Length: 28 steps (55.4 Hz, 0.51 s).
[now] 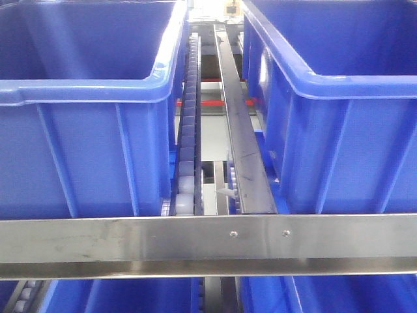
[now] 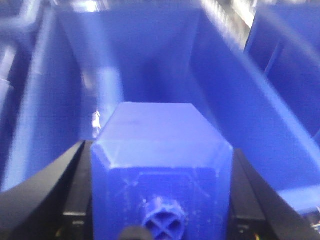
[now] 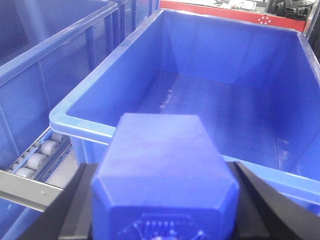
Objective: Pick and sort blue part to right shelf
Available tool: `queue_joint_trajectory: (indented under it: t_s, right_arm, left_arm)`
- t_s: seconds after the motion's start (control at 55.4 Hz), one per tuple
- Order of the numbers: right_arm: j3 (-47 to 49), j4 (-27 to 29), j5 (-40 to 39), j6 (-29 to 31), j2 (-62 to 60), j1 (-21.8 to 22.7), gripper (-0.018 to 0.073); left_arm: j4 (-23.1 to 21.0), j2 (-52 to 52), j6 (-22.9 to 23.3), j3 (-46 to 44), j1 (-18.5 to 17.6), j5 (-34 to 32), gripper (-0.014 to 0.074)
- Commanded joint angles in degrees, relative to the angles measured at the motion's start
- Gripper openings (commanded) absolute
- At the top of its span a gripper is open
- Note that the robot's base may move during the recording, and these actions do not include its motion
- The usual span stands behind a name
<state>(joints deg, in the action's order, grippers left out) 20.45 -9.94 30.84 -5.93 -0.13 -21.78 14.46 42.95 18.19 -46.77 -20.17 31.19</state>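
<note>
rail [image 1: 130, 238] of the right shelf [image 1: 365, 262] crosses the bottom of the front view, flat steel with two screws near its middle. under it show the rims of lower crates [image 1: 117, 297]. just behind the rail stand two big open blue crates, the left crate [image 1: 85, 156] and the right crate [image 1: 352, 150]. between them a grey roller track [image 1: 187, 130] and a steel bar [image 1: 242, 140] run side by side away from the camera.

at the left wrist the black left fingers [image 2: 45, 200] are closed on a blue part [image 2: 162, 165], one on each flank and touching it. it is a blocky piece with chamfered edges and a round, cross-marked stud on its near face. past it lies the inside of a blurred crate [image 2: 240, 100]; which one, i cannot tell.

at the right wrist the right fingers [image 3: 72, 205] grip a second part [image 3: 162, 170] of the same shape in the same way. it hangs just short of the near rim of an open crate [image 3: 80, 120]. left of that rim are grey rollers [image 3: 42, 152] behind a steel edge, then another crate's wall. beyond the far rim runs a red strip [image 3: 215, 9].
</note>
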Motion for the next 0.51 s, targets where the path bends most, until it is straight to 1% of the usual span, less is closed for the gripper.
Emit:
queue_joint_trajectory:
  t_s: [0.0, 0.108, 0.253, 0.307, 0.415, 0.487]
  right_arm:
    - [1.49, -0.77, -5.38, 0.42, 1.24, 0.03, 0.0157]
    - [1.49, -0.77, -5.38, 0.42, 1.24, 0.03, 0.0157]
    - [1.49, -0.77, -5.13, 0.42, 1.24, 0.03, 0.0157]
    - [1.49, -0.77, -4.94, 0.42, 1.24, 0.03, 0.0157]
    - [1.49, -0.77, -4.70, 0.42, 1.24, 0.03, 0.0157]
    - [1.49, -0.77, -4.70, 0.42, 1.24, 0.03, 0.0157]
  left_arm:
    - [0.00, 8.83, 0.49, -6.44, -0.40, -5.40, 0.0305]
    - [0.28, 20.17, 0.49, -13.37, -0.40, -5.16, 0.0307]
    - [0.45, 34.43, 0.49, -22.60, 0.18, -2.24, 0.0306]
    - [0.33, 39.70, 0.49, -26.48, 0.66, 0.07, 0.0305]
    - [0.33, 50.12, 0.37, -34.66, 1.47, 6.86, 0.0305]
    - [0.06, 55.41, -1.25, -40.10, 1.58, 11.29, 0.0305]
